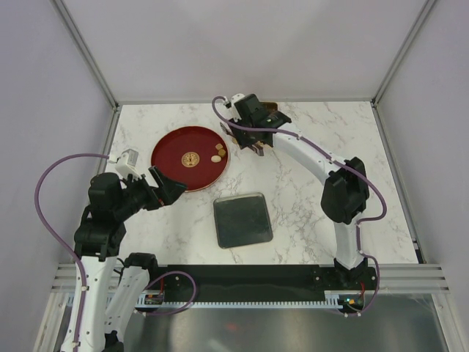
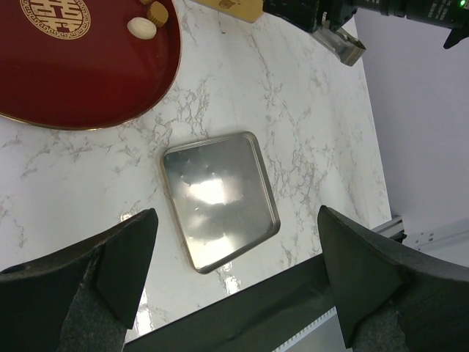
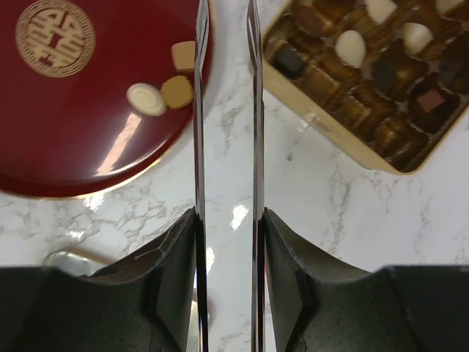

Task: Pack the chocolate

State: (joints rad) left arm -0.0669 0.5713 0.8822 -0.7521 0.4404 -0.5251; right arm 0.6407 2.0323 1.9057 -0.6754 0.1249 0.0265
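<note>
Three loose pieces of chocolate lie at the right edge of the red dish (image 3: 66, 139): a cream one (image 3: 146, 99), a round light brown one (image 3: 176, 91) and a squarish one (image 3: 183, 56). They also show in the overhead view (image 1: 218, 152). My right gripper (image 3: 225, 22) hovers over the marble between the dish and the gold box (image 3: 333, 128), which holds several chocolates. Its thin metal blades stand a little apart, open, with nothing between them. My left gripper (image 2: 236, 213) is wide open and empty, near the dish's front edge (image 1: 167, 187).
A square silver tin lid (image 1: 243, 220) lies flat on the marble table (image 1: 308, 198) in front of the dish. In the overhead view the right arm (image 1: 322, 165) arches over the table's right half and partly hides the gold box (image 1: 272, 110). Walls close in the table's back and sides.
</note>
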